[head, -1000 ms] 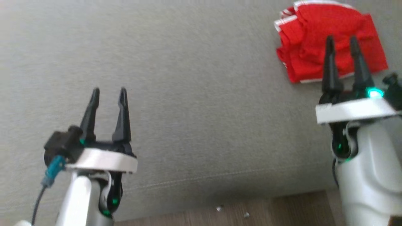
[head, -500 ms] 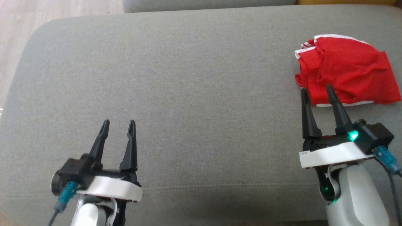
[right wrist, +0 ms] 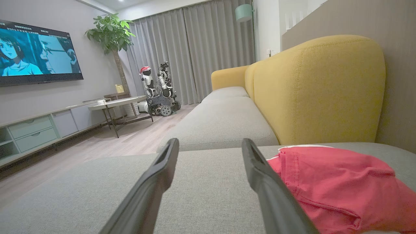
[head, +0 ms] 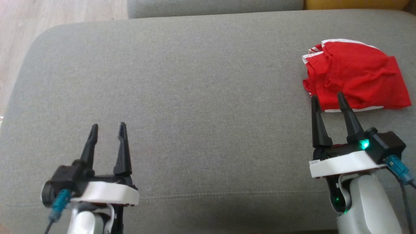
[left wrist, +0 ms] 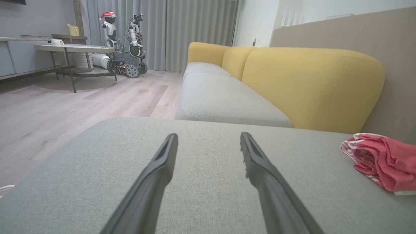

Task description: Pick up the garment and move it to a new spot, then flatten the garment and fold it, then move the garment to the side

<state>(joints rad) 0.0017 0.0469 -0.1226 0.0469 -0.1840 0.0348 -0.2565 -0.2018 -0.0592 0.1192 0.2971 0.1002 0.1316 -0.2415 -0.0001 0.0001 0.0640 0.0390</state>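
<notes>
Lying crumpled near the far right corner of the grey cushion (head: 195,81): red garment (head: 354,76), white-trimmed, inner folds hidden. Just before its near edge, right gripper (head: 327,96), fingers parted, empty; contact with cloth hard to judge. Toward the front left, left gripper (head: 108,125), equally parted, holding nothing.

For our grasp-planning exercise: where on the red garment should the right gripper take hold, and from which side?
Probably the near hem, approached from the robot's side. The garment lies crumpled on the cushion, and that bunched edge sits beyond the open right gripper, so a forward reach could pinch it.
</notes>
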